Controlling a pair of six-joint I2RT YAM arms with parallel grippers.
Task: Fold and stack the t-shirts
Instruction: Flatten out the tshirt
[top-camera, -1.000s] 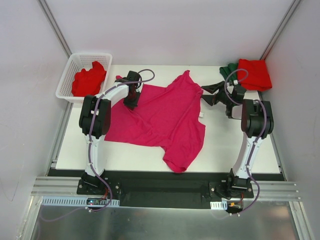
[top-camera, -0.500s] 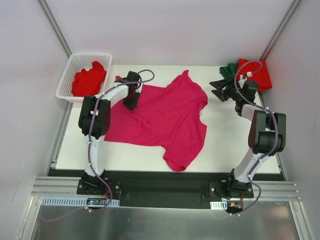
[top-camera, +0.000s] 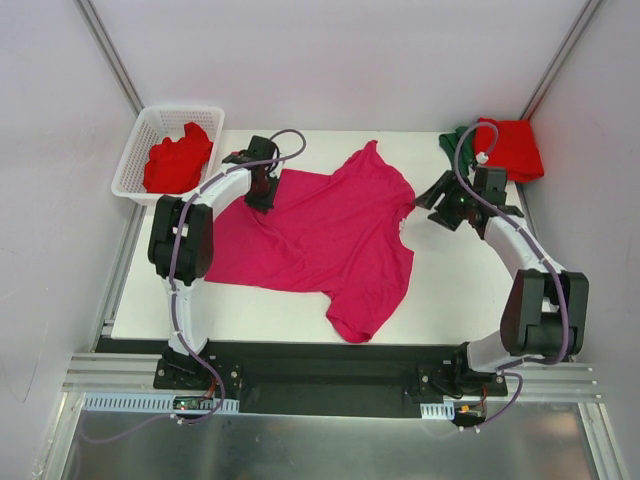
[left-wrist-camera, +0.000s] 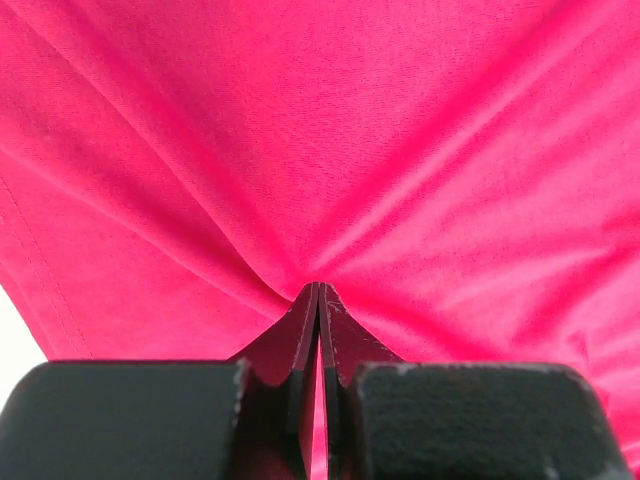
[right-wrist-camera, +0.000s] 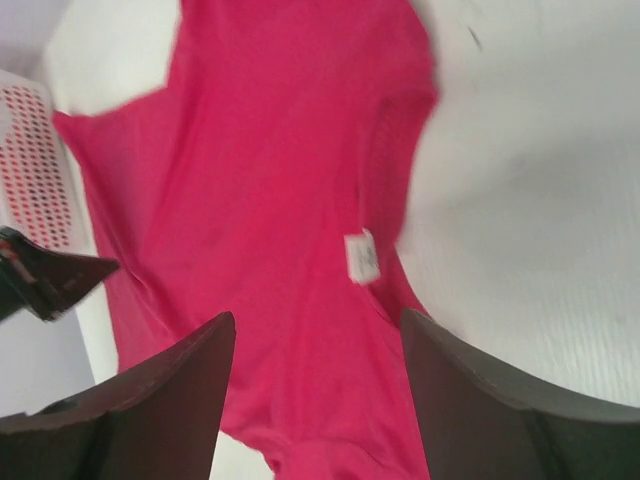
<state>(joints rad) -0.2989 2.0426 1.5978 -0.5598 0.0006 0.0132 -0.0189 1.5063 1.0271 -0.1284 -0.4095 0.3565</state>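
The job looks roughly half finished. At the far right corner of the desk (top-camera: 470, 290), a red t-shirt (top-camera: 512, 150) lies folded, with a dark green t-shirt (top-camera: 452, 140) showing at its left edge. The green one seems to lie under it, so these two read as a started stack.

The magenta-pink t-shirt (top-camera: 320, 235) is spread open across the middle of the desk, hem toward the left and collar toward the right. It is unfolded and creased, with one corner hanging toward the near edge.

The left jaws are closed tight on a pinch of this shirt inside its left part. In the left wrist view the cloth (left-wrist-camera: 400, 150) gathers into folds that run to the pinch.

The right jaws stand wide and hold nothing, over bare desk just beside the shirt's collar side. Their own camera looks across the pink cloth and its small white label (right-wrist-camera: 360, 255).

A second red t-shirt (top-camera: 178, 160) lies crumpled in the white lattice basket (top-camera: 128, 170) at the far left, untouched.

Left to do: fold the pink shirt, add it to the stack, then fetch, fold and stack the basket's red one.
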